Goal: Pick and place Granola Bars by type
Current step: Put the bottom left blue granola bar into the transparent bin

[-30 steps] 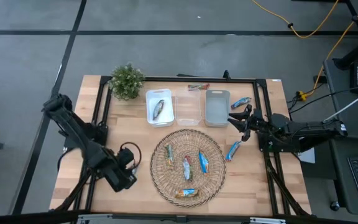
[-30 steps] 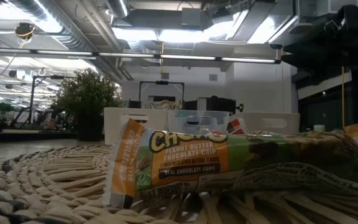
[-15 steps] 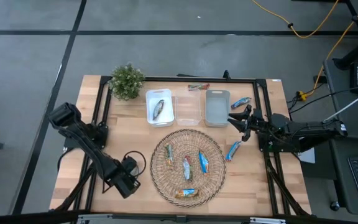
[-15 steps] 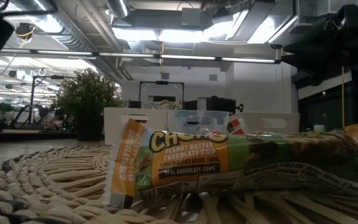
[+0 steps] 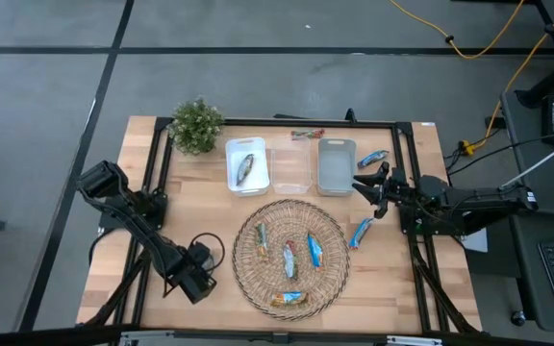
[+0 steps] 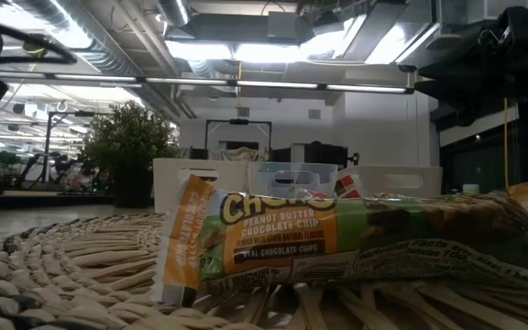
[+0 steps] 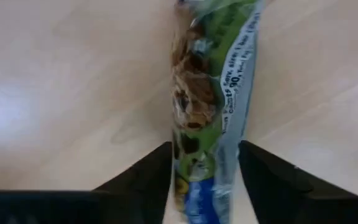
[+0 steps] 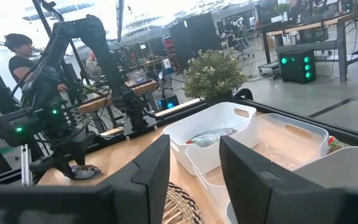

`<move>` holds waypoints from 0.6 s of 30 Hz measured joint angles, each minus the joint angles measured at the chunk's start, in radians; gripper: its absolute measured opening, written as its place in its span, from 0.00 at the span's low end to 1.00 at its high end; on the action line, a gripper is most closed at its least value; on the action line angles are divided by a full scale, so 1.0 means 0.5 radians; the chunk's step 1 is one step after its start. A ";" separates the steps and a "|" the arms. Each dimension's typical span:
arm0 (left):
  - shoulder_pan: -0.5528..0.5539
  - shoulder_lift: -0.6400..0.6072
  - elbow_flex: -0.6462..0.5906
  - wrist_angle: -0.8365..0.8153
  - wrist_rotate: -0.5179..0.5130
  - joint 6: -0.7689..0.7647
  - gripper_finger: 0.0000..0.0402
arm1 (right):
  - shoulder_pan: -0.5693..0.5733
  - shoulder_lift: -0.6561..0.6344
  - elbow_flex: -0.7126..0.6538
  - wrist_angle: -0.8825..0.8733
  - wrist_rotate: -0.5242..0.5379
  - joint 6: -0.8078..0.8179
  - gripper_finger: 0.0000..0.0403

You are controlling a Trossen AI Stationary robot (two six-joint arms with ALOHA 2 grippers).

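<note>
A granola bar (image 7: 210,93) in a green and blue wrapper lies on the wood table left of the round wicker tray (image 5: 248,279). My left gripper (image 5: 196,282) points down over it, shut on it; the right wrist view shows that bar (image 8: 86,169) flat under the arm. Several more bars lie in the tray, one close up in the low view (image 6: 337,243). Another bar (image 5: 245,167) lies in the white bin (image 5: 231,178). My right gripper (image 5: 378,187) waits level at the table's right, open and holding nothing. My left gripper pinches the bar's two long sides (image 7: 178,163) between its two fingers, near one end of the bar. The fingers come from above, pointing down. The bar lies flat on the table between them.
A clear bin (image 5: 292,165) and a grey bin (image 5: 336,165) stand beside the white one at the back. Loose bars lie on the table at the back (image 5: 307,135) and right (image 5: 373,159), (image 5: 361,232). A potted plant (image 5: 197,125) stands at the back left.
My left gripper has come down to the table just left of the wicker tray, the arm folding lower over it. The bars in the tray and bins and my right arm have stayed put.
</note>
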 joint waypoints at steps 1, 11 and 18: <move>0.000 0.000 -0.002 -0.009 0.023 -0.024 0.37 | -0.001 0.000 0.000 0.000 -0.001 0.000 0.35; 0.064 -0.130 0.090 -0.022 -0.095 -0.073 0.04 | -0.001 0.000 0.000 -0.002 -0.003 -0.001 0.35; 0.200 -0.478 0.290 -0.231 -0.578 0.121 0.08 | -0.001 0.000 0.000 -0.005 -0.003 -0.001 0.35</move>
